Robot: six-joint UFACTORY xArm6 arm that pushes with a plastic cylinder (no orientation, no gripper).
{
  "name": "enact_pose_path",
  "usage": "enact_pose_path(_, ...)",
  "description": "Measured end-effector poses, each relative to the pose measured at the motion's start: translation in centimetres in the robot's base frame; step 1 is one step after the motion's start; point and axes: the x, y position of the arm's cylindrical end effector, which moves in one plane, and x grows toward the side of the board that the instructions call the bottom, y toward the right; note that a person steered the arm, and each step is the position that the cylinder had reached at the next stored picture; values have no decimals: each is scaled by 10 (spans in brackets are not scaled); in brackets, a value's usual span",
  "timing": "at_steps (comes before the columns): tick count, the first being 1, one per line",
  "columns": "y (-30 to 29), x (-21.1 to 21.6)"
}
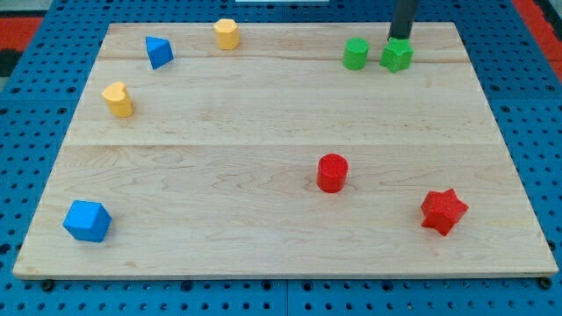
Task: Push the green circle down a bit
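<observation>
The green circle (355, 54) sits near the view's top right on the wooden board (281, 123). A green star (397, 55) lies just to its right, a small gap between them. My tip (399, 38) comes down from the view's top and ends at the top edge of the green star, touching or nearly touching it. The tip is up and to the right of the green circle.
A yellow hexagon (226, 33) and a blue block (159, 52) lie at the top left. A yellow block (118, 99) is at the left. A blue block (87, 220) is at the bottom left. A red circle (332, 172) and a red star (443, 211) lie at the lower right.
</observation>
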Motion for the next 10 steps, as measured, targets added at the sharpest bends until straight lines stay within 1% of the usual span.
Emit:
enact_pose_path(1, 13, 19)
enact_pose_path(2, 2, 10)
enact_pose_path(3, -4, -31)
enact_pose_path(4, -26, -40)
enact_pose_path(5, -29, -20)
enact_pose_path(6, -52, -20)
enact_pose_path(9, -65, 16)
enact_pose_path(10, -97, 9)
